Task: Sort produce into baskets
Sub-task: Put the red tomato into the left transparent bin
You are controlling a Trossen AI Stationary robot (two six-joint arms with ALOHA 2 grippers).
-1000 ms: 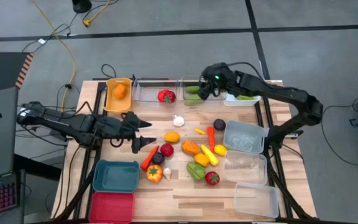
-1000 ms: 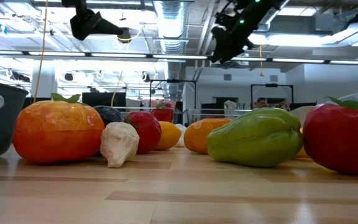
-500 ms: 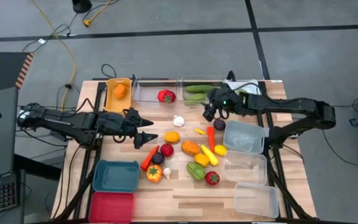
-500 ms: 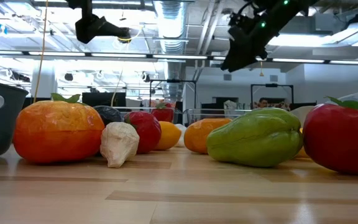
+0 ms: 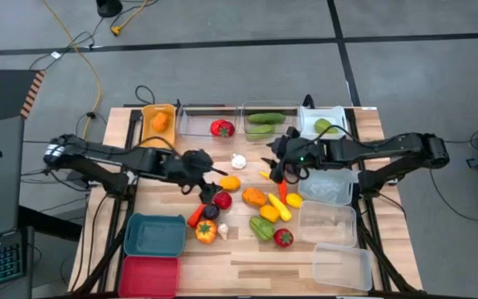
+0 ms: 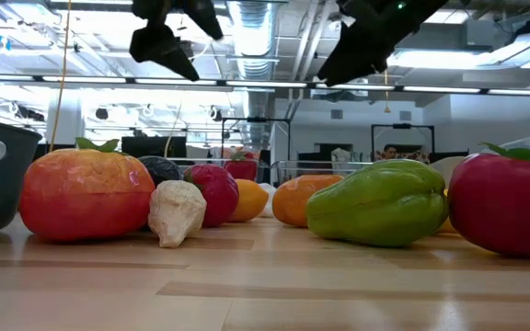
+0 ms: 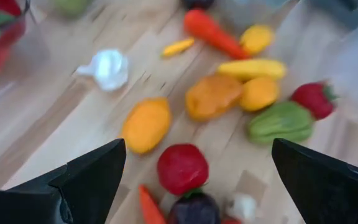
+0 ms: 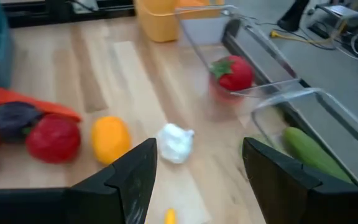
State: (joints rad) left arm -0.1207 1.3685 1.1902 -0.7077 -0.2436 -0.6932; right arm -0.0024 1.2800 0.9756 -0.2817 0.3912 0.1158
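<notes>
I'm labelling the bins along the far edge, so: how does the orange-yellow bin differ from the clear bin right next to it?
The orange-yellow bin has opaque coloured walls and holds an orange fruit; the clear bin is see-through and holds a red strawberry-like piece. The orange-yellow bin looks narrower, with its long side running away from the row, while the clear bin lies lengthwise along the edge. Both are small rectangular bins, each with one item inside.

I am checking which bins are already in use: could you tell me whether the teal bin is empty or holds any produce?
Empty. In the high view the teal bin at the table's front left shows only its bare floor, with no fruit or vegetable inside; the nearest piece, an orange-red carrot, lies outside it.
</notes>
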